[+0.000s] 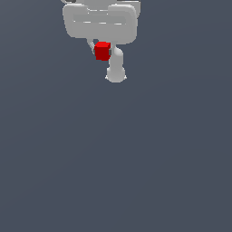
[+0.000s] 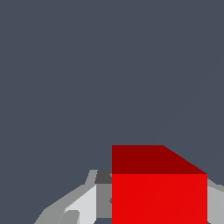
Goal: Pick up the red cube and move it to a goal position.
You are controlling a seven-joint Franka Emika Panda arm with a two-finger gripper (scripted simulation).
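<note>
We take the cube (image 1: pixel 103 50) as our landmark, since nothing else stands out on the plain grey ground. In the exterior view it sits directly below the white gripper (image 1: pixel 103 51) body, lodged between the two fingers, one just beside it toward that view's left and the other (image 1: pixel 116 56) touching it on that view's right. The jaws stand narrow, closed onto the cube's opposite sides, so we judge it held and not merely straddled.

The wrist view agrees: the cube (image 2: pixel 159 192) fills the near part of the picture, with grey finger (image 2: pixel 85 205) surfaces flanking it on either side and open grey ground beyond it.

The relation that matters now is no longer cube to jaws but cube to goal. We see no goal marker in either view, so we cannot tell which way it lies from the cube. We also cannot tell whether the cube is clear of the ground, since no shadow or edge shows beneath it. The cube has equal sides, so no long axis constrains the carry.
</note>
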